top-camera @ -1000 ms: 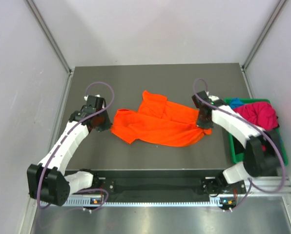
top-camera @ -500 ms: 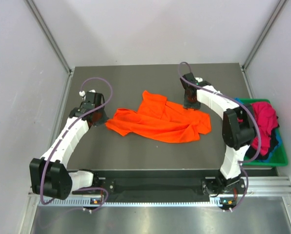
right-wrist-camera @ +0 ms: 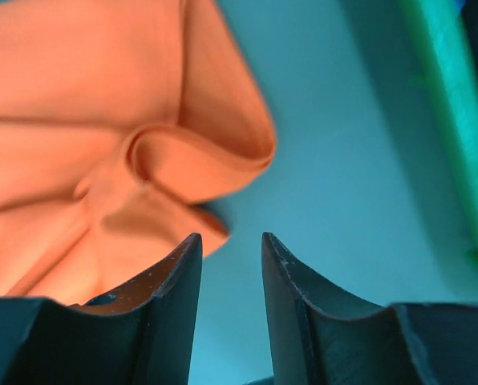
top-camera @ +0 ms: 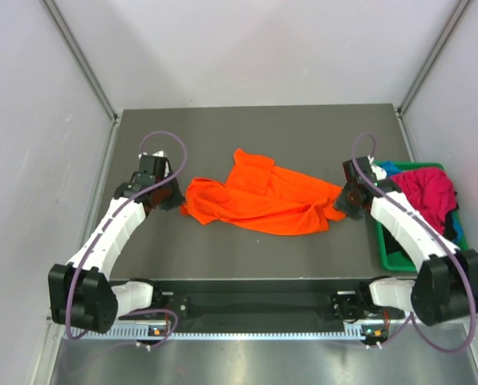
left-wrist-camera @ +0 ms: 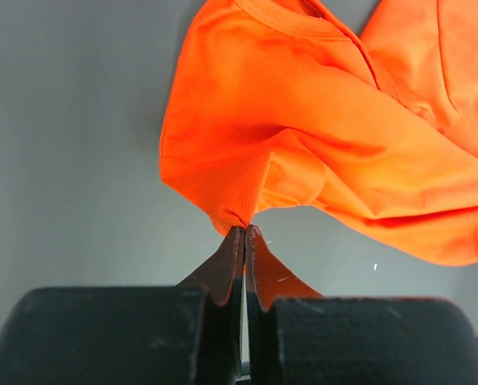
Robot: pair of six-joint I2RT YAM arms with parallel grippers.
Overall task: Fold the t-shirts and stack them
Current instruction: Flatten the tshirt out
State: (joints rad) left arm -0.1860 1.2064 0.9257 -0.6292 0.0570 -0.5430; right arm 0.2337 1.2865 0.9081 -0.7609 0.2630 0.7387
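An orange t-shirt [top-camera: 263, 200] lies crumpled across the middle of the dark table. My left gripper [top-camera: 177, 200] is shut on the shirt's left edge; the left wrist view has a pinch of orange cloth [left-wrist-camera: 303, 144] caught at the tips of my left gripper [left-wrist-camera: 245, 231]. My right gripper [top-camera: 345, 202] is at the shirt's right end, just off its folded edge [right-wrist-camera: 183, 152]. In the right wrist view my right gripper [right-wrist-camera: 231, 238] is open with only table between its fingers. A magenta-red t-shirt [top-camera: 427, 192] and a bit of blue t-shirt [top-camera: 388, 168] lie in the bin.
A green plastic bin [top-camera: 387, 249] stands at the table's right edge, close beside my right arm; its wall [right-wrist-camera: 455, 104] shows at the right of the right wrist view. Grey enclosure walls stand on both sides and at the back.
My right gripper let go of the shirt, swung to the back of the table, then came down to the shirt's right end, now open. The left gripper kept its hold.
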